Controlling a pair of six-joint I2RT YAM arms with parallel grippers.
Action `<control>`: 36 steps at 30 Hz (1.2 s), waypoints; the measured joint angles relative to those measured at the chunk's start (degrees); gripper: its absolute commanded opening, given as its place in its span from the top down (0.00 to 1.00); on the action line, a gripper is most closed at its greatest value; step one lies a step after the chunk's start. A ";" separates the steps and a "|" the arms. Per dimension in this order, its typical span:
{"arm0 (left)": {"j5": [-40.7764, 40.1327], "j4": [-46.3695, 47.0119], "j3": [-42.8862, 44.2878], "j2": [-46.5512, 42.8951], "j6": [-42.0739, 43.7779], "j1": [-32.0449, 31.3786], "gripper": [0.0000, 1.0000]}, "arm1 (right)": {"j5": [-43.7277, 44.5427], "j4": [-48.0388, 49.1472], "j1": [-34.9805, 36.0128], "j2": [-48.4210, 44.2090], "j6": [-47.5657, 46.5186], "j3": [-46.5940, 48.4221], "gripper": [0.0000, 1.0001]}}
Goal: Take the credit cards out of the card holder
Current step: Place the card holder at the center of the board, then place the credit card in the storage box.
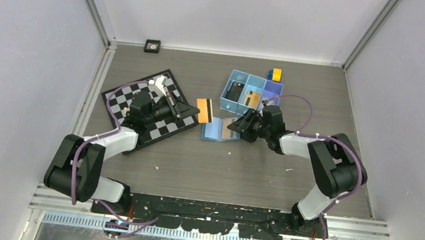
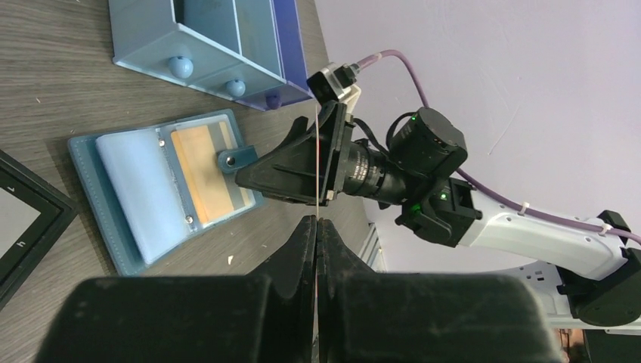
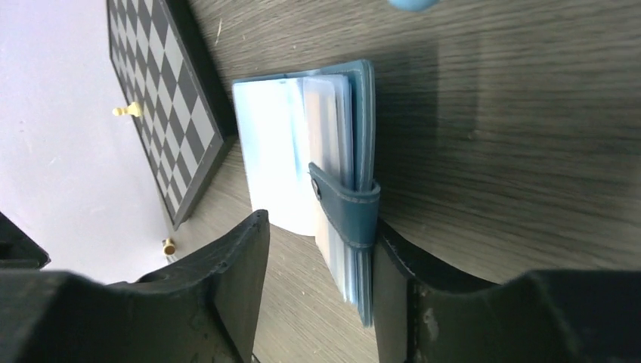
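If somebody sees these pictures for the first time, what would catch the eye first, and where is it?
The left gripper pinches an orange card between the chessboard and the blue tray. Just beside it the light-blue card holder lies open on the table, an orange-tan card showing in its pocket. The right gripper sits at its right edge, jaws open around the strap side.
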 measured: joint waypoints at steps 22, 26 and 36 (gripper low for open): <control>5.84 9.09 2.60 9.88 -4.07 -5.18 1.00 | -6.78 12.70 1.03 -15.41 -1.66 -5.68 0.41; 7.28 13.03 2.89 11.50 -5.86 -5.95 1.00 | -9.90 17.00 2.19 -12.41 0.28 -5.66 0.53; 7.61 15.89 3.39 14.51 -7.65 -6.21 0.71 | -13.18 21.40 3.13 -11.74 2.40 -5.40 0.99</control>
